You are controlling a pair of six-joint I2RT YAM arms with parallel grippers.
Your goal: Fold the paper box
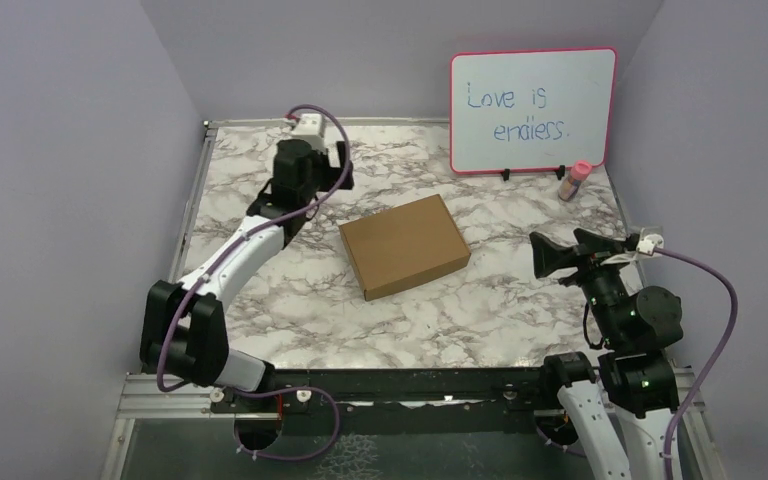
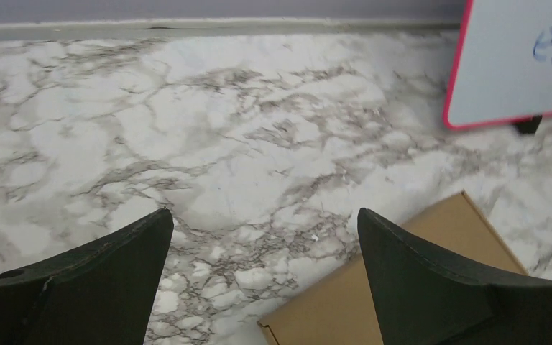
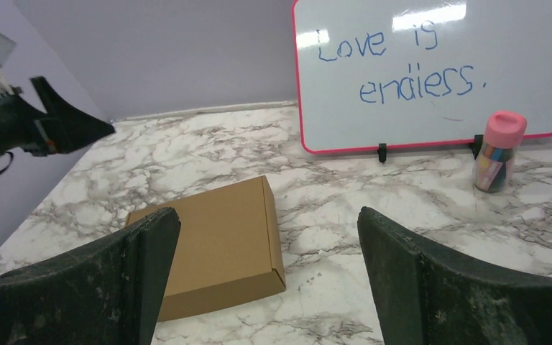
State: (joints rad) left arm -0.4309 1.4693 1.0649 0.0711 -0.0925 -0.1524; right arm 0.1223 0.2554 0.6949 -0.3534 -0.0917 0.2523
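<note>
Top external view is showing the paper box (image 1: 405, 246) lying closed mid-frame on the bench (image 1: 260, 290); left gripper (image 2: 264, 215) and right gripper (image 3: 269, 214) are hovering clear of it, jaws gaping, empty.

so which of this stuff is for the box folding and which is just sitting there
For the job:
- box, closed, lying flat
- left gripper, open, off the box
- right gripper, open, off the box

Just lying about:
- whiteboard
- pink-capped jar
</note>
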